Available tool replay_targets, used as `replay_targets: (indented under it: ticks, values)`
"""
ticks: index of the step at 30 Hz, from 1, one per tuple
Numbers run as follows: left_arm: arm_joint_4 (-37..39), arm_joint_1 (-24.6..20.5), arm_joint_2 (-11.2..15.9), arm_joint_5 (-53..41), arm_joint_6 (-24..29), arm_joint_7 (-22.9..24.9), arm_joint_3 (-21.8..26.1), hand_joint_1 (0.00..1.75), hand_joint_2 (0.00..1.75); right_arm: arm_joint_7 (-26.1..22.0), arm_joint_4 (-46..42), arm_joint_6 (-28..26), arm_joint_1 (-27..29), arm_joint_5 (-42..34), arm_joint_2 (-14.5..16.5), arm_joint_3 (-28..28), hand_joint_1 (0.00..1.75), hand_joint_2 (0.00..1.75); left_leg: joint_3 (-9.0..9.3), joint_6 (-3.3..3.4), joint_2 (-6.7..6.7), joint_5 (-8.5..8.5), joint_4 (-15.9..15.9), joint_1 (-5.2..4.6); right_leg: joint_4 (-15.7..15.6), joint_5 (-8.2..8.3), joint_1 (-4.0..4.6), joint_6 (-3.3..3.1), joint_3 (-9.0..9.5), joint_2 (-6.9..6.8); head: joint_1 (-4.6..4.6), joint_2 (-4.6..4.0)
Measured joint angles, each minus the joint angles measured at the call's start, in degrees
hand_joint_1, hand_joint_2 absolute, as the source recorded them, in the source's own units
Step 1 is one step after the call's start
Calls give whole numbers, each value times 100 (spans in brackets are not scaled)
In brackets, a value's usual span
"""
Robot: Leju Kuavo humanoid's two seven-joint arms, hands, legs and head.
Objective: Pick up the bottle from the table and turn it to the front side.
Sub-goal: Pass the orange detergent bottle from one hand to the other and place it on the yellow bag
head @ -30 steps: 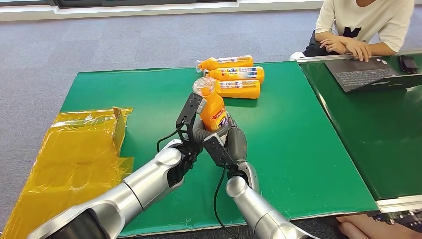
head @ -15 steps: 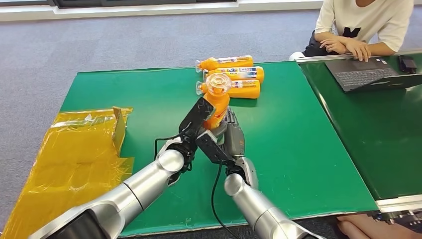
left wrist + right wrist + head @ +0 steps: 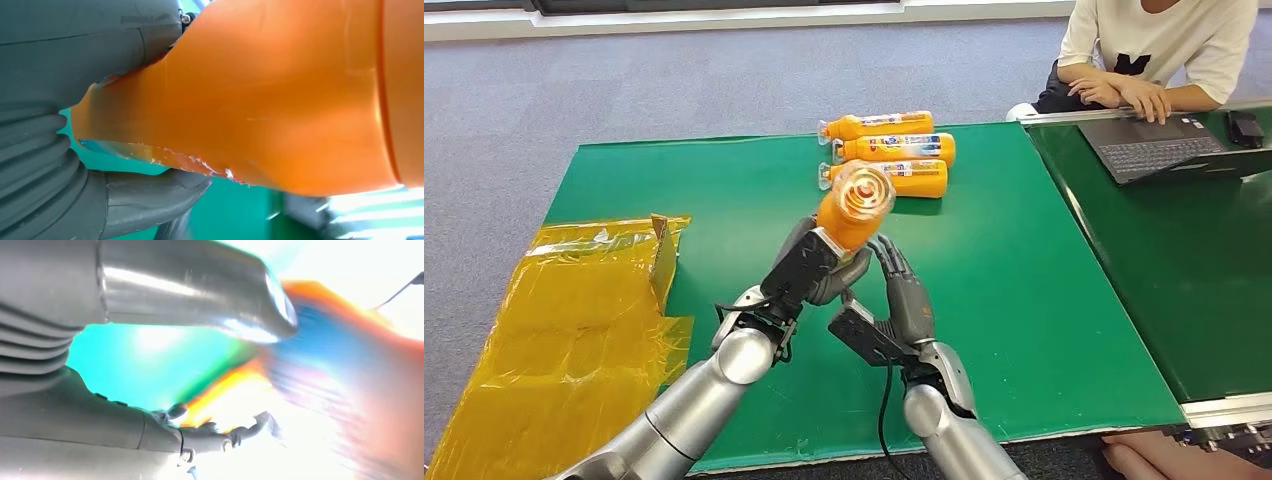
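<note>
An orange bottle (image 3: 854,205) with a clear cap is held up above the green table (image 3: 1024,290), its cap tilted toward my head camera. My left hand (image 3: 819,268) grips it around the lower body; in the left wrist view the orange bottle (image 3: 280,100) lies right against the grey thumb and palm of that left hand (image 3: 70,100). My right hand (image 3: 902,300) stands just right of and below the bottle, fingers spread upward and holding nothing. The right wrist view is blurred, with the right hand (image 3: 125,365) spread wide and the bottle (image 3: 350,390) beyond it.
Three more orange bottles (image 3: 894,150) lie side by side at the back of the table. Cardboard covered in yellow tape covers the table's left end. On the right, a second green table (image 3: 1184,250) carries a laptop (image 3: 1159,145), where a person (image 3: 1154,50) sits.
My left hand has raised the bottle and tipped its cap toward the camera. My right hand has let go of the bottle and risen slightly, fingers spread.
</note>
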Motion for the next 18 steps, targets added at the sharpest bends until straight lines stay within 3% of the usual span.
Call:
replay_targets:
  ticks: [4, 18]
  values:
    - [-528, 152, 69, -80, -70, -21, 485, 175, 175, 60, -616, 79, 399, 72, -148, -118, 0, 0, -5, 1, 14, 2, 0, 0, 0, 5, -1, 3, -9, 8, 0, 0]
    - [-1113, 651, 83, -344, -194, -81, 1049, 175, 175, 69, -1496, 161, 929, -60, -246, -256, 0, 0, -8, 5, 7, 10, 0, 0, 0, 7, -2, 4, -8, 3, -1, 0]
